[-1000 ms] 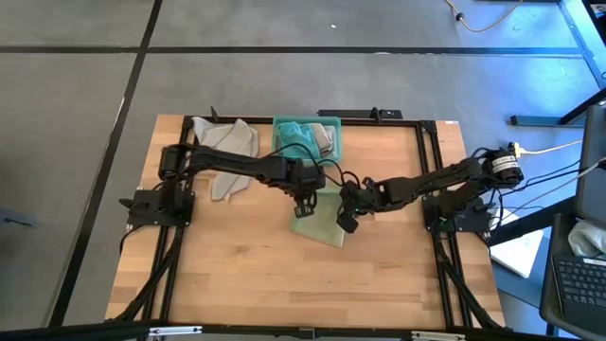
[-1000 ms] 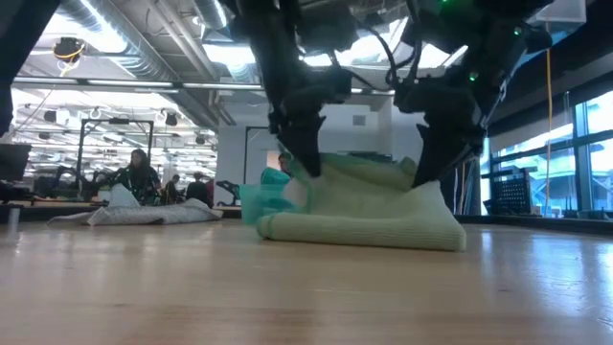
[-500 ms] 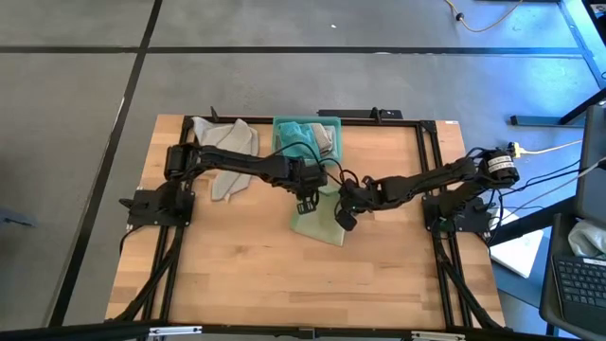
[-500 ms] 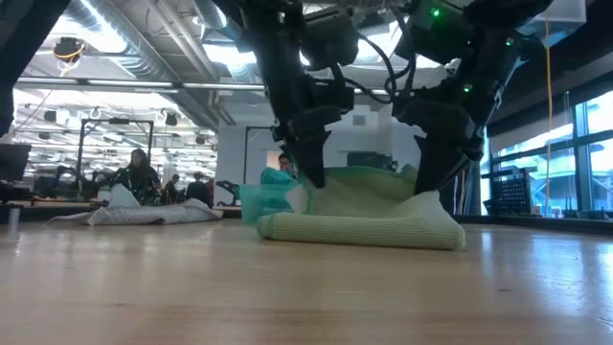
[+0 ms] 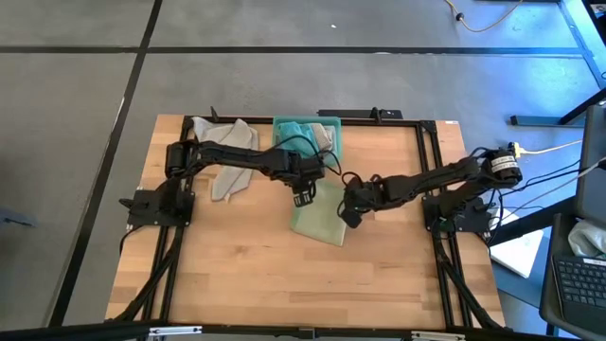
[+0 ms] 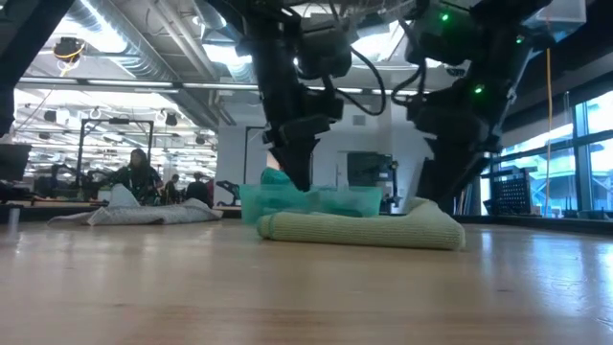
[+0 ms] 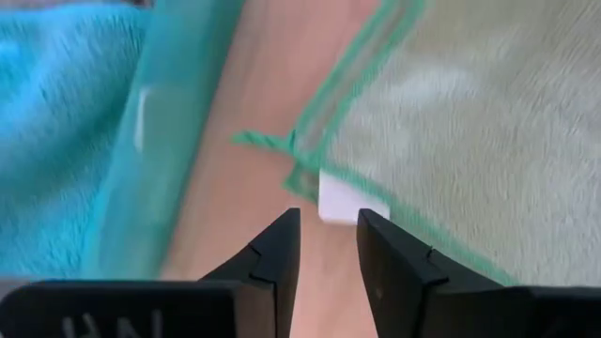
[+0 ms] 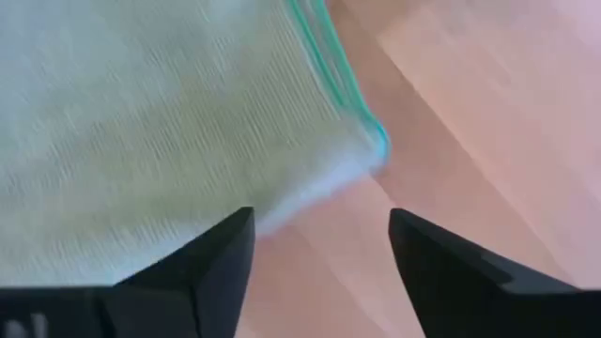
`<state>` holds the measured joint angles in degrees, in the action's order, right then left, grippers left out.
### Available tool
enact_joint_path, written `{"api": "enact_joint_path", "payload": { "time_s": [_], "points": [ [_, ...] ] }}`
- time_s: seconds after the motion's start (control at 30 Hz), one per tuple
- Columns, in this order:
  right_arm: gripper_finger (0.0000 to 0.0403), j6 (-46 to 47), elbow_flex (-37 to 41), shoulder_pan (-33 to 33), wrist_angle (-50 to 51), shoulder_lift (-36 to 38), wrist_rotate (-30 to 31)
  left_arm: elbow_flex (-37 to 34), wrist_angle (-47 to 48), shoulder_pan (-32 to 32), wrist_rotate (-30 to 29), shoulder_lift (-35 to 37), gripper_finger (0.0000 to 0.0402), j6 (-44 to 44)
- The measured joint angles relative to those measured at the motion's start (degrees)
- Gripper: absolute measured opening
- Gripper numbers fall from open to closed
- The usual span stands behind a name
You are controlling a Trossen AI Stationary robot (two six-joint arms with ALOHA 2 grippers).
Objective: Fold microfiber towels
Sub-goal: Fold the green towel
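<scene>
A pale green microfiber towel (image 5: 318, 224) with a teal hem lies folded flat on the wooden table (image 5: 237, 275), its rolled fold (image 6: 359, 228) toward the near edge. My left gripper (image 5: 303, 198) hovers a little open just above the towel's far left corner, where a white tag (image 7: 349, 200) shows. My right gripper (image 5: 348, 216) stands wide open over the towel's right corner (image 8: 373, 150). Neither gripper has anything between its fingers.
A teal plastic bin (image 5: 277, 133) with more towels inside stands just beyond the folded towel, close to my left gripper (image 7: 327, 233). A light grey towel (image 5: 232, 144) lies crumpled at the far left. The near half of the table is bare wood.
Both grippers have opened and let go of the towel's raised far edge, the right one wide, the left one a little. The lifted layer has dropped flat onto the layer beneath. Both grippers have sunk slightly, and the left has drawn back toward the bin.
</scene>
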<state>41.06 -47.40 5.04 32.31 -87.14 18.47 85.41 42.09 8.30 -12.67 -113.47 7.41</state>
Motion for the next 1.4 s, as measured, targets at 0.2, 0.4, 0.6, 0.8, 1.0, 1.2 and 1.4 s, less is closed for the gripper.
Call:
{"api": "enact_joint_path", "payload": {
  "time_s": [0.2,0.4,0.6,0.8,1.0,1.2,1.4],
  "points": [
    [0.0254,5.7,-0.02,1.52,4.56,7.36,-2.4,0.0,3.41,-1.7,3.83,0.22,0.01,2.52],
    [0.0243,17.68,1.42,1.96,0.36,17.61,-8.17,0.07,6.0,-5.17,4.08,3.2,0.01,4.57],
    [0.0242,34.06,16.44,2.33,-22.0,23.64,-16.96,0.04,7.08,-6.58,1.48,8.75,0.01,8.53],
    [0.0242,50.36,26.7,6.69,-41.51,20.7,-12.58,0.04,9.1,-8.29,-0.39,14.47,0.01,12.55],
    [0.0242,55.61,22.54,11.4,-40.14,13.32,-10.72,0.04,10.39,-9.34,-2.46,20.06,0.01,14.74],
    [0.0242,61.29,12.56,16.42,-39.69,-0.02,-10.59,0.02,11.63,-8.9,-3.46,24.19,0.01,14.53],
    [0.0242,71.07,3.35,20.22,-33.71,-9.81,-8.95,0.07,12.09,-7.86,-3.34,27.19,0.01,13.12]
  ]
}}
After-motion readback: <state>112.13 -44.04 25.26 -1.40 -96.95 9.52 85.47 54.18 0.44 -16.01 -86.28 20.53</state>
